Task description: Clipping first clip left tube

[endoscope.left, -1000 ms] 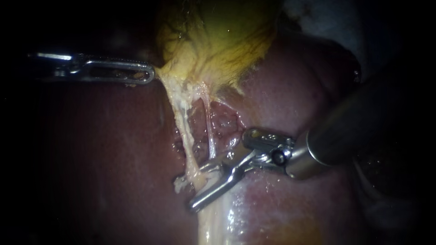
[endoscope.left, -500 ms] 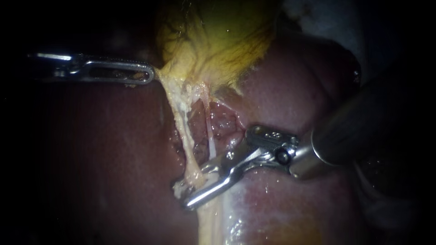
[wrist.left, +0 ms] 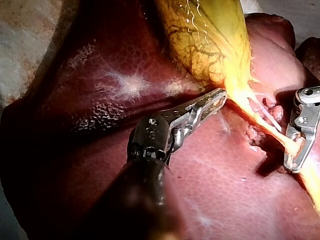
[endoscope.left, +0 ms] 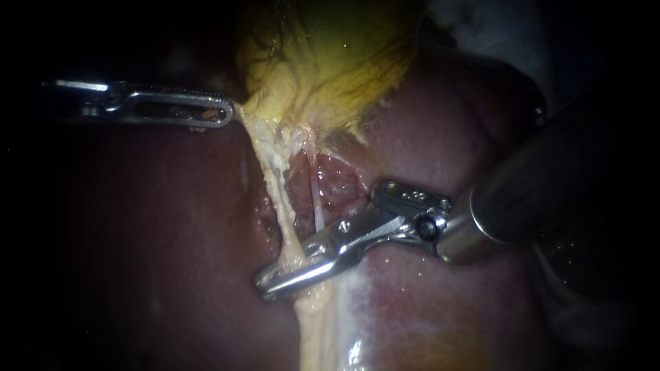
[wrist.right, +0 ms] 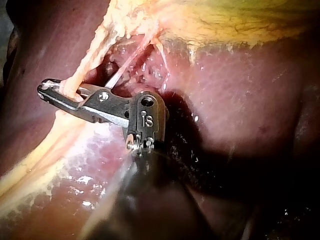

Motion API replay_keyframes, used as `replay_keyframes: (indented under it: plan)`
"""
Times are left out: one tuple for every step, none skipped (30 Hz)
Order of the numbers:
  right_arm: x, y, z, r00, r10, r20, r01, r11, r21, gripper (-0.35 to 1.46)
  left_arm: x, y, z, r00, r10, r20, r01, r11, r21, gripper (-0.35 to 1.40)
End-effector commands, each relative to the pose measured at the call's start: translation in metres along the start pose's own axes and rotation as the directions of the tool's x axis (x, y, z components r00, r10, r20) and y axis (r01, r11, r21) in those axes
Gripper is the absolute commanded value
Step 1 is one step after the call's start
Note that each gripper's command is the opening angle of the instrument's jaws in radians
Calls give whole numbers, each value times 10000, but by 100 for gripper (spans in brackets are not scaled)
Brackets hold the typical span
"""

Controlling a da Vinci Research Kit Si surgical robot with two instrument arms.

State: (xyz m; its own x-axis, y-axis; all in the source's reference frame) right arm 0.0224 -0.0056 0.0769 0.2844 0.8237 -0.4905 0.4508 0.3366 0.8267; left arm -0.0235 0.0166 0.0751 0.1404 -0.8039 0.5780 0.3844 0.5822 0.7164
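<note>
In the endoscope view, my left instrument (endoscope.left: 229, 113) is coming in level from the left, and its jaws are lying together on the lower edge of the yellow gallbladder (endoscope.left: 330, 62), holding it. My right instrument (endoscope.left: 271, 282) is reaching in from the right across the liver (endoscope.left: 172, 240), and its jaws are narrowed onto the left tube (endoscope.left: 275, 185), which is running down from the gallbladder and passing between them, touching both. A thinner strand (endoscope.left: 316, 199) is lying just beside that tube, ending against the upper jaw. In the left wrist view, my left instrument (wrist.left: 220, 96) is gripping the gallbladder (wrist.left: 210, 35) where it is tapering, with the left tube (wrist.left: 277, 135) stretching ahead to my right instrument (wrist.left: 295, 160). In the right wrist view, my right instrument (wrist.right: 50, 92) is lying over the liver (wrist.right: 240, 100), its jaws pressing on the left tube (wrist.right: 90, 62) from two sides with only a slim gap between them, and the thinner strand (wrist.right: 125, 65) is meeting the instrument behind the jaws.
</note>
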Motion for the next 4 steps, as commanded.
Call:
replay_keyframes:
  plan:
    - [0, 0, 0, 10000, -2, 11, 2, 10000, 18, -35, 0, 0, 0, 10000, -5, -1, 5, 10000, -3, -35]
    - [-1, 1, 0, 10000, -3, 13, 3, 10000, 19, -35, 0, 0, 0, 10000, -5, -1, 5, 10000, -3, -35]
    - [-1, 1, 0, 10000, -4, 13, 4, 10000, 19, -35, 0, 0, 0, 10000, -5, -1, 5, 10000, -2, -35]
    - [-1, 1, 0, 10000, -4, 13, 4, 10000, 18, -35, 0, 0, 0, 10000, -4, -2, 4, 10000, 0, -35]
